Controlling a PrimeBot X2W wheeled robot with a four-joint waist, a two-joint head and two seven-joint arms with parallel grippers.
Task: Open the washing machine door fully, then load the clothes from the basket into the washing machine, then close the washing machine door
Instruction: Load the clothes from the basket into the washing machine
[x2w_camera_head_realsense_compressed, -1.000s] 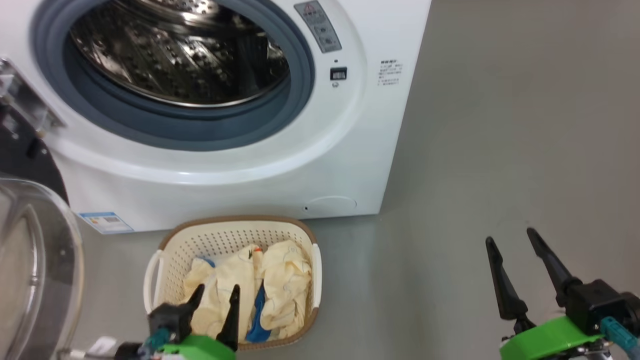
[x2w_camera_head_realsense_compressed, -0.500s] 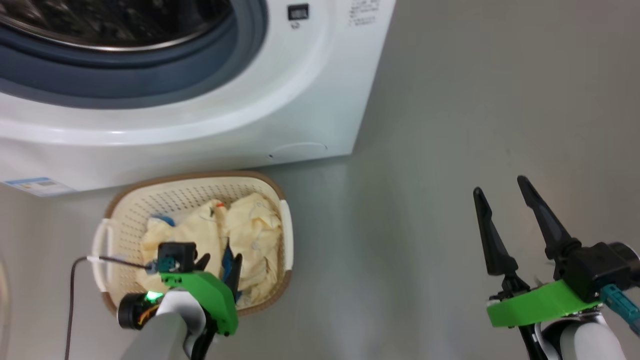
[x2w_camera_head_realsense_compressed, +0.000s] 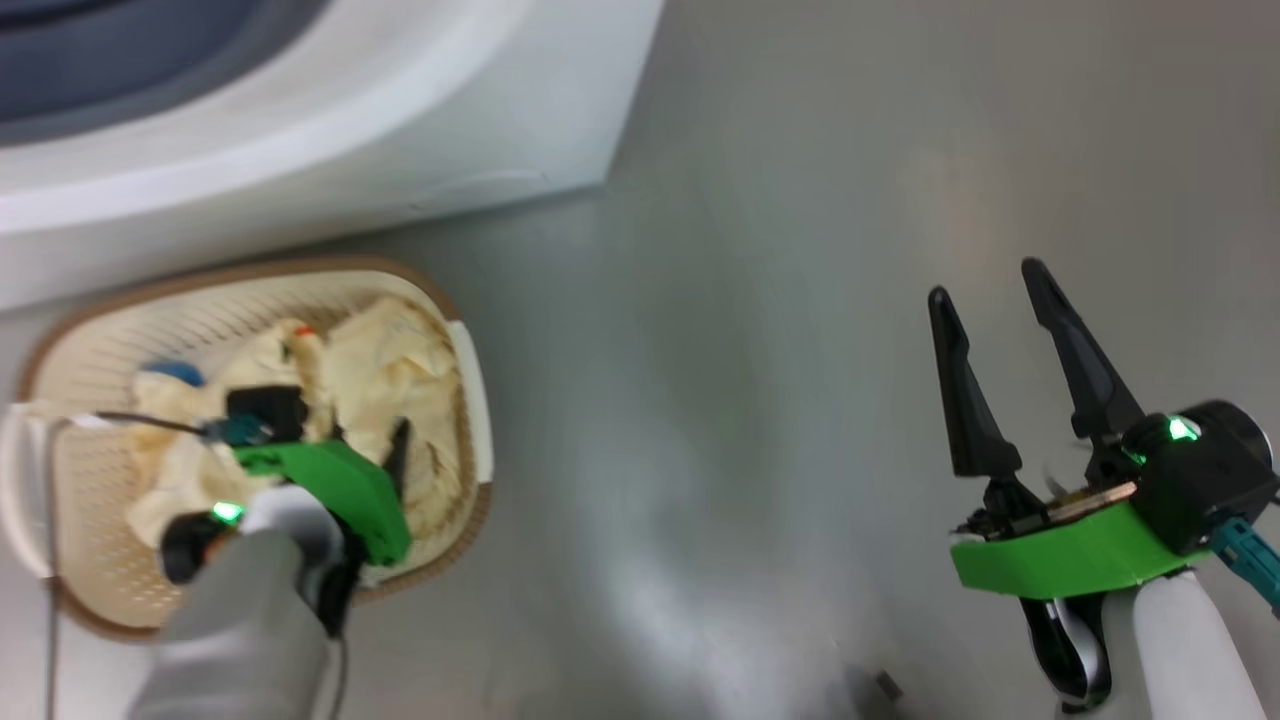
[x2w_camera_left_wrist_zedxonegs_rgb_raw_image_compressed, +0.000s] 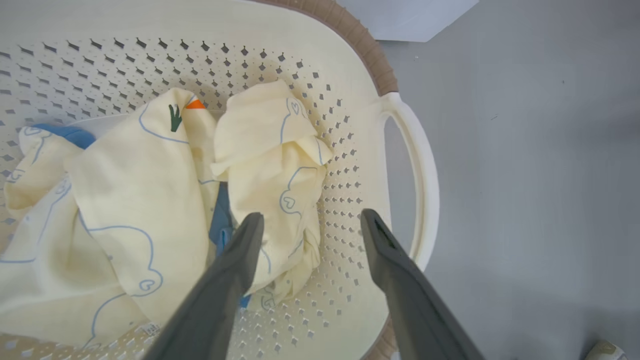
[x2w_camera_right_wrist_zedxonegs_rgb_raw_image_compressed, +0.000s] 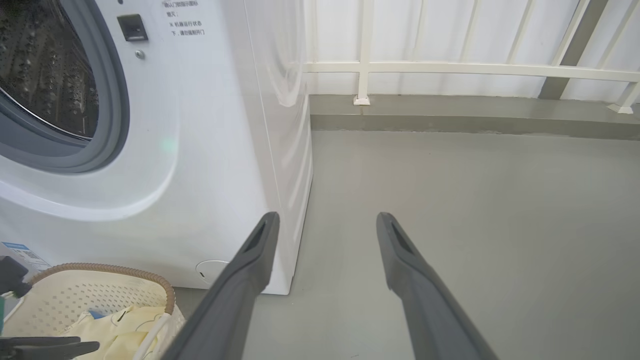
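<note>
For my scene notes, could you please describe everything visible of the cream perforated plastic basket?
The cream-white plastic basket has perforated walls, a brown woven-look rim and white loop side handles. It stands upright on the grey floor before the white washing machine, holding pale yellow clothes; the open left gripper points into it.

Right gripper (x2w_camera_head_realsense_compressed: 985, 282) and left gripper (x2w_camera_left_wrist_zedxonegs_rgb_raw_image_compressed: 311, 216): long tapering dark fingers (x2w_camera_head_realsense_compressed: 965, 400), bright green bracket (x2w_camera_head_realsense_compressed: 1060, 555), green-lit black housing (x2w_camera_head_realsense_compressed: 1205, 470), pale forearm (x2w_camera_head_realsense_compressed: 240, 640); teal plug (x2w_camera_head_realsense_compressed: 1245, 560) at three o'clock of the right bracket

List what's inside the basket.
The basket holds crumpled cream-yellow garments with blue line drawings and a blue cloth wedged between them. Whatever lies beneath the pile is covered.
</note>
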